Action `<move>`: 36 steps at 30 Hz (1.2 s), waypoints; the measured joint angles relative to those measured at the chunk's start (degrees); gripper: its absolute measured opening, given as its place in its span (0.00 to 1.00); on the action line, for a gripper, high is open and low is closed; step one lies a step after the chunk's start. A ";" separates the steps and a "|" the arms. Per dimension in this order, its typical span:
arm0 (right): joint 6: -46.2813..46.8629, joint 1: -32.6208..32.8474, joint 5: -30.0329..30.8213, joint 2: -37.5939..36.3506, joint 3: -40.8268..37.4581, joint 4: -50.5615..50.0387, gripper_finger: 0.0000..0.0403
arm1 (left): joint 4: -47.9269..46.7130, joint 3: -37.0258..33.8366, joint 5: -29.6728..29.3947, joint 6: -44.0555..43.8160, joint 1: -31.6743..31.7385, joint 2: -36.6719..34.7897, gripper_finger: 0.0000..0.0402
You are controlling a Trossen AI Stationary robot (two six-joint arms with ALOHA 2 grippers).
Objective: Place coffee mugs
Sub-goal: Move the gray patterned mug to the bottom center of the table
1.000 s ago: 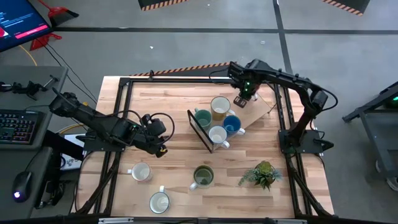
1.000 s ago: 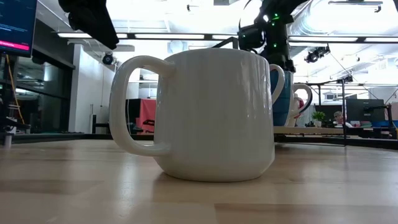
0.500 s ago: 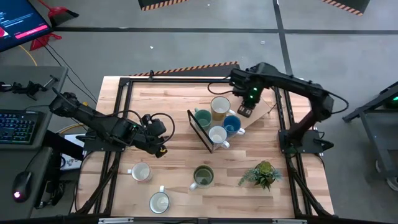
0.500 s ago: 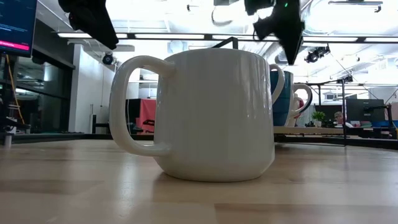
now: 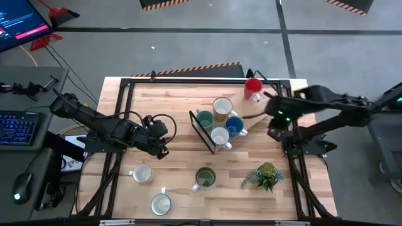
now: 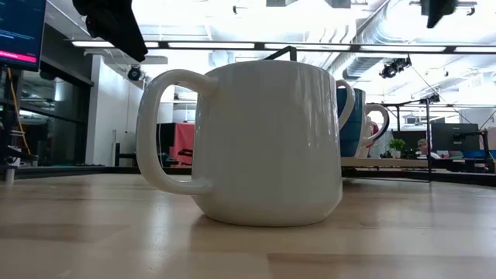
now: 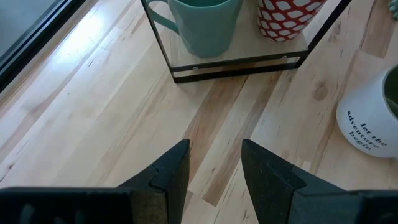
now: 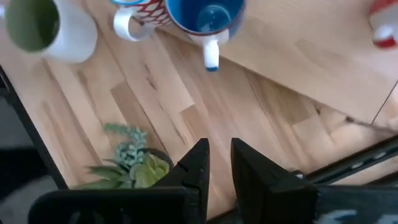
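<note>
Wooden table [image 5: 176,107], right hand [image 5: 274,130] empty, slightly parted, at right edge, left hand [image 5: 164,151] partly open, raised

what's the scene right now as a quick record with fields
table: wooden top in a black frame
mugs on board: teal mug, cream-yellow mug, blue mug, white patterned mug
red mug: at the far right corner
mugs near front: olive green mug, two pale mugs
plant: front right
left gripper: empty, jaws partly open
right gripper: empty, jaws slightly apart, by the table's right edge
</note>
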 joint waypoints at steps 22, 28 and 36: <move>9.16 16.58 5.52 -20.90 -53.00 63.56 0.11 | 0.02 0.00 1.78 -0.08 0.00 0.00 0.34; 7.78 16.56 9.84 -20.89 -63.48 87.04 0.11 | 0.19 0.00 2.33 -2.57 0.00 0.00 0.34; 6.70 16.53 10.19 -20.89 -67.17 96.74 0.11 | 0.79 0.00 14.88 -2.16 -0.04 0.48 0.34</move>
